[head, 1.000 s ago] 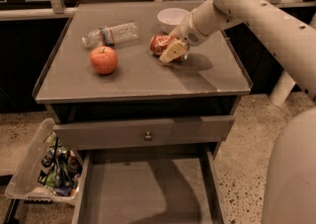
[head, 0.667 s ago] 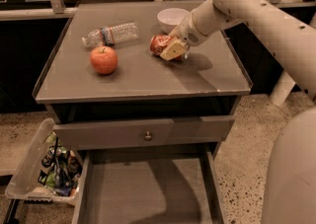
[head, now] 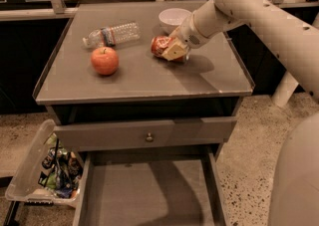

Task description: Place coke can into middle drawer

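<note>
Jaws are seen clamped on one coke can (head: 158, 46), which lies on its side on the tabletop (head: 149, 78); the gripper (head: 174, 52) is set at its right. Also counted: one apple (head: 104, 60), one water bottle (head: 114, 34), one bowl (head: 173, 18). One middle drawer (head: 149, 195) is pulled out below.

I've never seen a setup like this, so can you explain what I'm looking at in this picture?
The big cream tube is a robot arm, and one camera looks down on a grey cabinet from the front. The arm's gripper is at a red coke can lying on its side on the cabinet top; whether it holds the can, I can't tell. Also on top: an apple, a water bottle and a white bowl. Below, the middle drawer is pulled open.
</note>
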Robot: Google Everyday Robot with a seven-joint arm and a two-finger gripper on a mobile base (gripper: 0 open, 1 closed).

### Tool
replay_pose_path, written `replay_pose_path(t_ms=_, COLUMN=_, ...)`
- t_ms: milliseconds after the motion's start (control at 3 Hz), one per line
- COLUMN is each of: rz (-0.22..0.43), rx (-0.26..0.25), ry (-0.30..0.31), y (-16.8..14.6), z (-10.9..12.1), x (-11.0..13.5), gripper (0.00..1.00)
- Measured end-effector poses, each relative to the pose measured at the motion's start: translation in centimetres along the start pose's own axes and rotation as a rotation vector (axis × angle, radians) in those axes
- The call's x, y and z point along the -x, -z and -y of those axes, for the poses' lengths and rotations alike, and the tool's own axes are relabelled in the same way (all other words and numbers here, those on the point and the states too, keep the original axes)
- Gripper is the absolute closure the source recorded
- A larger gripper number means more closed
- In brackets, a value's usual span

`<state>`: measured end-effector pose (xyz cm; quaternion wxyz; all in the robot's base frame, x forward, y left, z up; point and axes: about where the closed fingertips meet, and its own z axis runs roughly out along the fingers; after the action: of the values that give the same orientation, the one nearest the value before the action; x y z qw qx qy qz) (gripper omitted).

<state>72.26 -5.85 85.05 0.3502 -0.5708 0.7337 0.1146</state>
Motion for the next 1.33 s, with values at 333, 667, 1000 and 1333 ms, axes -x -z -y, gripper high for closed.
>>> replay_pose_path(t_ms=333, rz=0.005, rx=0.033, ry=0.016, y=0.9, z=-1.8, x=0.4, gripper=1.00)
replay_pose_path(t_ms=667, rz=0.018, rx=0.057, ry=0.037, y=2.8, z=-3.9, x=0.7, gripper=1.00)
replay_pose_path(t_ms=1000, rz=0.053, rx=0.063, ry=0.045, y=5.6, z=-5.7, x=0.6, gripper=1.00)
replay_pose_path(t_ms=1333, rz=0.079, rx=0.046, ry=0.053, y=8.8, z=-7.6, x=-0.1, gripper=1.00)
